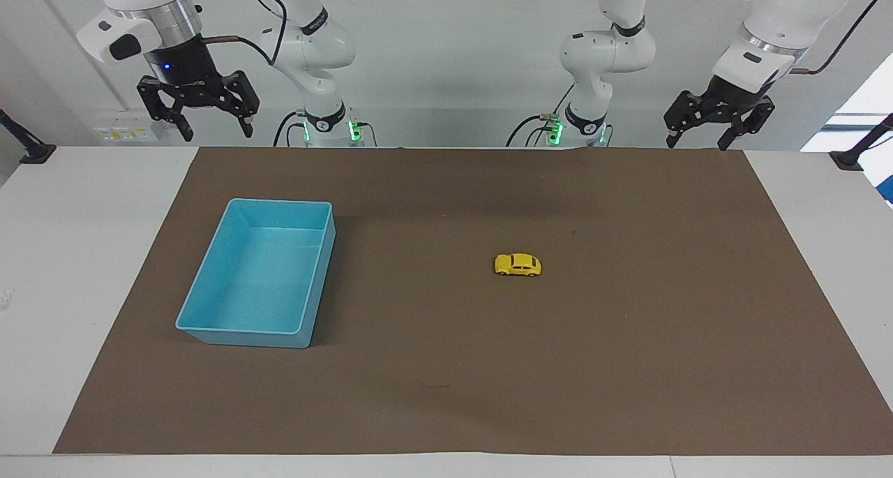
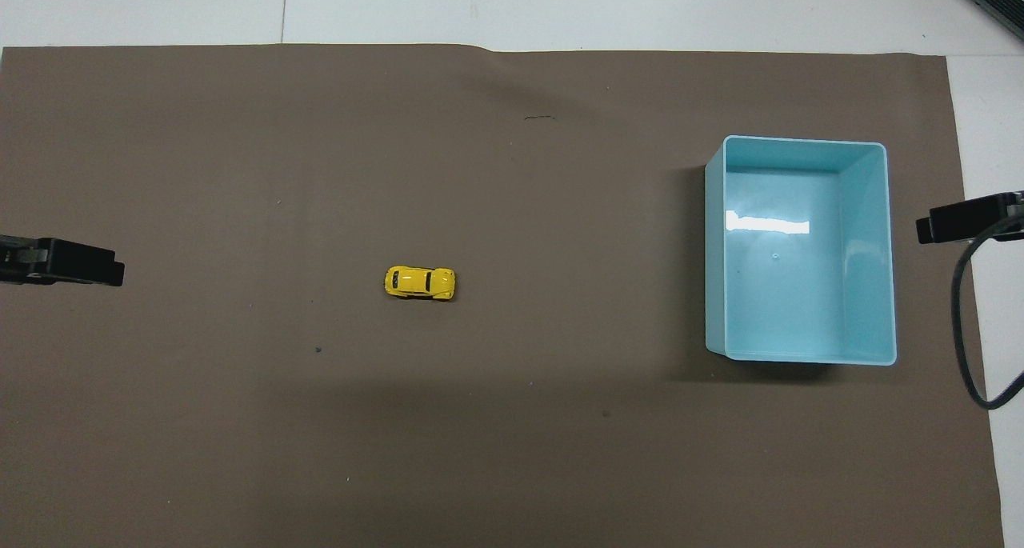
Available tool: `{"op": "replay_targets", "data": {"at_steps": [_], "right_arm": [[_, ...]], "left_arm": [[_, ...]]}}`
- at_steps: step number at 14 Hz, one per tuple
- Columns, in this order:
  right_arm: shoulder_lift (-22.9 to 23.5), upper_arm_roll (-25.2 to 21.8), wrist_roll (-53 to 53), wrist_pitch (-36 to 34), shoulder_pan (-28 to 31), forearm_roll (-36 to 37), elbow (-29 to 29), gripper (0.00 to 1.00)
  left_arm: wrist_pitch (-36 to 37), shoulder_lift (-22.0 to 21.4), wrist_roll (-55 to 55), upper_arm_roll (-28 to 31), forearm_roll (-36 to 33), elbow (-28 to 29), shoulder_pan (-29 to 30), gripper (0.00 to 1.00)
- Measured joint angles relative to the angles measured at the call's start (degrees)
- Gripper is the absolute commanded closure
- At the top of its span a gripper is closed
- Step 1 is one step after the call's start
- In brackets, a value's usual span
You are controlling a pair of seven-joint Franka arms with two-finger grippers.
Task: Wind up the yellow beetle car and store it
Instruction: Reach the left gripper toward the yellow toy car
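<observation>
The yellow beetle car (image 1: 518,264) stands on its wheels on the brown mat (image 1: 628,366), out in the open toward the left arm's end of the desk, which looks meant to leave room for a grasp from above. The empty blue bin (image 1: 209,326) lies well apart from it toward the right arm's end (presumably the storage spot). The facing view shows the left hand (image 1: 698,142) and right hand (image 1: 215,130) raised over the robots' edge of the desk, both with fingers spread and empty; the overhead view shows only their tips but gives the bin's bare floor.
</observation>
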State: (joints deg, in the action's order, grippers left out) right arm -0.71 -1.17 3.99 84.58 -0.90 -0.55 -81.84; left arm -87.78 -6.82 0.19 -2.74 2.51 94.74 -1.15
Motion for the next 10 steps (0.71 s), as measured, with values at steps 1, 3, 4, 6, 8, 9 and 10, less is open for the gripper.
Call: {"op": "replay_targets", "data": {"at_steps": [1, 3, 4, 6, 8, 9, 10], "right_arm": [[0.00, 0.00, 0.00, 0.00, 0.00, 0.00, 0.00, 0.00], [0.00, -0.01, 0.00, 0.00, 0.00, 0.00, 0.00, 0.00], [0.00, -0.01, 0.00, 0.00, 0.00, 0.00, 0.00, 0.00], [0.00, -0.02, 0.00, 0.00, 0.01, 0.00, 0.00, 0.00], [0.00, -0.02, 0.00, 0.00, 0.02, 0.00, 0.00, 0.00], [0.00, -0.04, 0.00, 0.00, 0.06, 0.00, 0.00, 0.00], [0.00, -0.06, 0.00, 0.00, 0.10, 0.00, 0.00, 0.00]], "left_arm": [[-0.12, 0.06, -1.23, -0.09, 0.07, 0.29, -0.10, 0.00], [-1.13, 0.53, -4.83, -0.41, 0.16, 1.02, -1.00, 0.00], [-1.56, 0.95, -7.08, -0.53, 0.17, 1.27, -1.59, 0.00], [-2.21, 1.81, -11.79, -0.70, 0.17, 1.87, -2.94, 0.00], [-2.93, 2.29, -17.45, -0.80, 0.18, 2.96, -4.12, 0.00], [-3.44, 2.38, -20.53, -0.80, 0.19, 3.60, -4.67, 0.00], [-4.16, 2.41, -24.42, -0.83, 0.26, 4.34, -5.21, 0.00]]}}
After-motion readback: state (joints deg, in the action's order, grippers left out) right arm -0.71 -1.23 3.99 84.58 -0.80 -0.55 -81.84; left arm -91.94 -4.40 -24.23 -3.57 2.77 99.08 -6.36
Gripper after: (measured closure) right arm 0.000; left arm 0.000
